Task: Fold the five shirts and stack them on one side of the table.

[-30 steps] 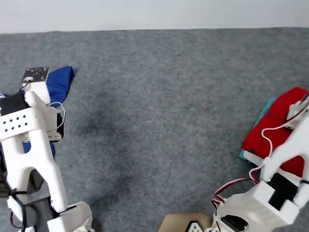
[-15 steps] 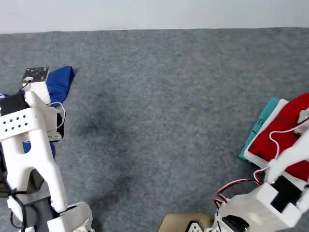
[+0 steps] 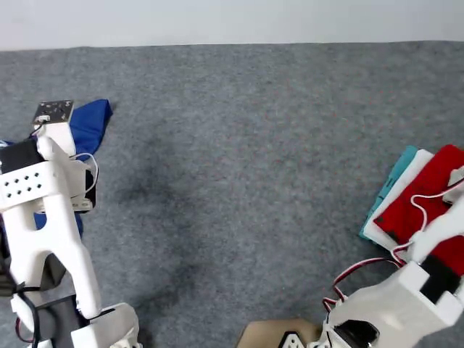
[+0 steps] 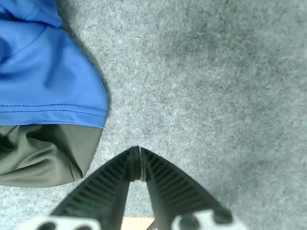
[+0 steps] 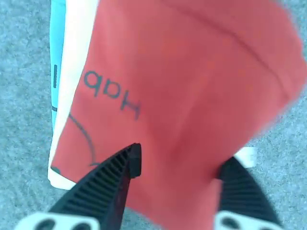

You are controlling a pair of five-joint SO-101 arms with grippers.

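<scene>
My left jaws are closed, tips pressed together, and they hang over bare grey bench (image 3: 254, 145) at the left side. Just beside them lies a loose blue shirt (image 4: 48, 72) and, under its hem, a crumpled olive shirt (image 4: 43, 153). Neither one touches my left jaws. From above, my left arm (image 3: 43, 210) stands over that heap, and a corner of the blue cloth pokes out toward the back of the bench. My right jaws stand wide open over the stack at the right edge, one on each side of a bulge of the red shirt (image 5: 192, 86), which fills the gap between them. I cannot tell whether either one touches the cloth. The red shirt lies on top of a folded white shirt (image 5: 74, 48), and a teal shirt (image 5: 56, 28) shows as a strip beneath that. My right arm (image 3: 406, 297) leans over the near end of the stack.
</scene>
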